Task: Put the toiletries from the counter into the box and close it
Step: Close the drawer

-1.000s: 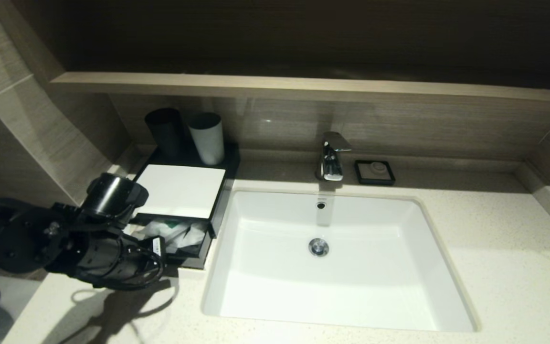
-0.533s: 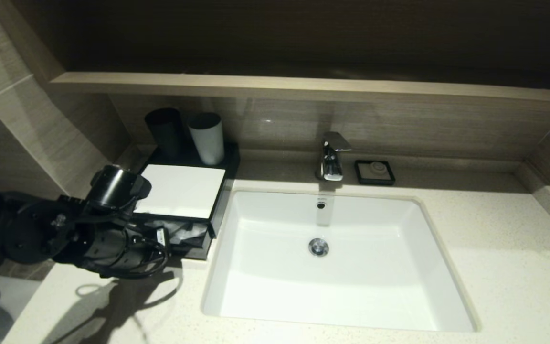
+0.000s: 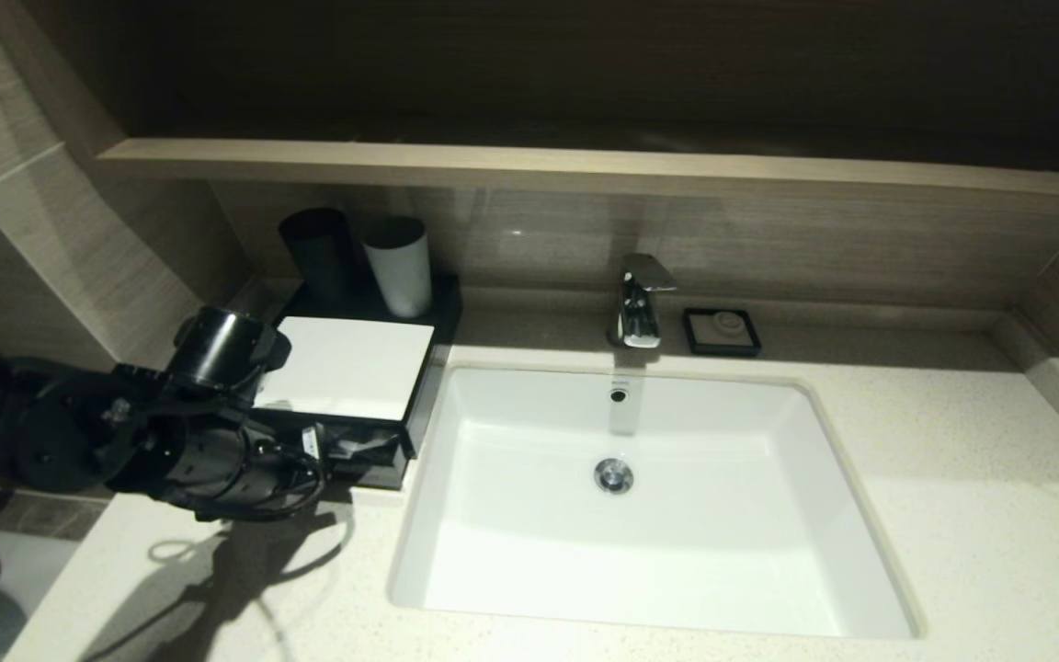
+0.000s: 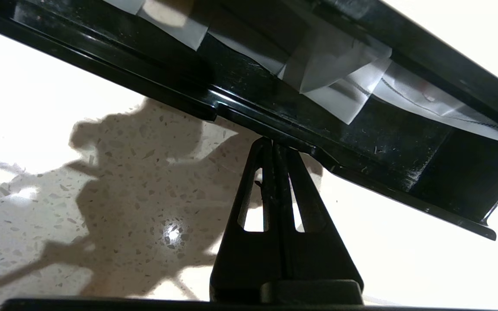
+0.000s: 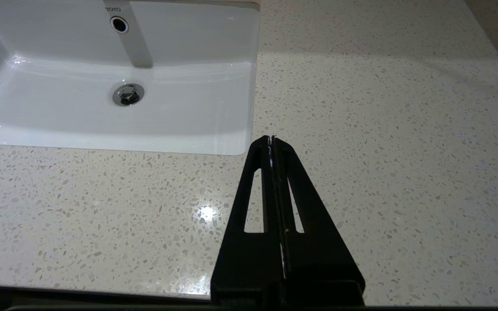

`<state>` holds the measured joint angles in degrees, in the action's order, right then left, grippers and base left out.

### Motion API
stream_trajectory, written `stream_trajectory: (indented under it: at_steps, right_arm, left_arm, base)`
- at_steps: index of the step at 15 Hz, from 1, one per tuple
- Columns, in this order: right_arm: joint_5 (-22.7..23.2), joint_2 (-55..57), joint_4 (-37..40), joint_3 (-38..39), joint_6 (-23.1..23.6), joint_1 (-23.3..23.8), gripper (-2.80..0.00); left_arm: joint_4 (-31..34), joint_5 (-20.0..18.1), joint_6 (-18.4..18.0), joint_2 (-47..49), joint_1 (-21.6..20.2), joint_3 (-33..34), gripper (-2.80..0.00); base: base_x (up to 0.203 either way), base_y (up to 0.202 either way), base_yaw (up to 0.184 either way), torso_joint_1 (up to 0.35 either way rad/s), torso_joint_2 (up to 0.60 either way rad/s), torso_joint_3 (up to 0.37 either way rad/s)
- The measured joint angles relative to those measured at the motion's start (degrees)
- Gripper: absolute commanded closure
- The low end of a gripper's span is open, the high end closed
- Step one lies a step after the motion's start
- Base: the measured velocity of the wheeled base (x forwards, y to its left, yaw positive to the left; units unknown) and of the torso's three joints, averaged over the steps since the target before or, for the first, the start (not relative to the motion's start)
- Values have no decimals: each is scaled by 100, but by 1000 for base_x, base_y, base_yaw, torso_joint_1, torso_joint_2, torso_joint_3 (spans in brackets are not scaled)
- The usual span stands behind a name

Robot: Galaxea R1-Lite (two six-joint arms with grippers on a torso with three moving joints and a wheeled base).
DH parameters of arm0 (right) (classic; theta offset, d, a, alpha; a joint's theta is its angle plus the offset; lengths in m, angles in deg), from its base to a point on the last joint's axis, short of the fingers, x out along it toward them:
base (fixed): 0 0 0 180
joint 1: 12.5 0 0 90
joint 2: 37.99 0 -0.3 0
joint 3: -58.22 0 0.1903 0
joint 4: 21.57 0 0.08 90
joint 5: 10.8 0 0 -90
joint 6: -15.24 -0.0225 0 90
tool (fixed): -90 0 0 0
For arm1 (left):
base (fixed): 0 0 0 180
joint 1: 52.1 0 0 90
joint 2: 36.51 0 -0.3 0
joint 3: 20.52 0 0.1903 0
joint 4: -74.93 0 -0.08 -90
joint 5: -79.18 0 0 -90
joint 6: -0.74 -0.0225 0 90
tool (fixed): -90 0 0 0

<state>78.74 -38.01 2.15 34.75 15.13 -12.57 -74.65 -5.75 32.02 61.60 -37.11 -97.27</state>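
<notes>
Pressing its closed fingertips against the front lip of the drawer (image 4: 275,129), the left gripper (image 4: 273,144) sat low over the speckled counter (image 4: 102,194) at the robot's left, fingers clenched together with nothing between them. In the head view only the dark bulk of that arm showed, just in front of the box (image 3: 346,368), so the gripper itself was hidden there. The drawer (image 3: 373,460) stood pulled out only a little from under the box's flat white top panel. Inside it, the clear-plastic sachets (image 4: 335,77) lay crumpled against the black drawer floor, and a sliver of pale wrapping showed through the drawer's narrow opening (image 3: 359,446); I could not tell whether the small white packet with the green label was among them.

The right gripper (image 5: 271,139) hung over bare speckled counter (image 5: 383,129) beside the near right corner of the white basin (image 5: 102,116), its fingers pressed shut and holding nothing. It did not appear in the head view.

Farther back, the basin (image 3: 511,552) lay inset just to the right of the box, its drain (image 3: 614,475) in the middle. Behind the box's white panel stood a black cup (image 3: 318,253) and a white cup (image 3: 398,265), side by side. A chrome faucet (image 3: 640,299) rose at the basin's far edge, with a small black square soap dish (image 3: 722,331) just beside it, and the wood-look ledge (image 3: 585,170) ran above them all.
</notes>
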Motion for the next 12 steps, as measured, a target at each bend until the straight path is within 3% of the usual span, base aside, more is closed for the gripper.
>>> stream_trajectory:
  at_steps: [12]
  right_arm:
    - [-1,0,0,0,2,0,0]
  left_arm:
    - [-13,43,24,49,5,-221,0]
  base:
    - [0,0,0,0,0,0]
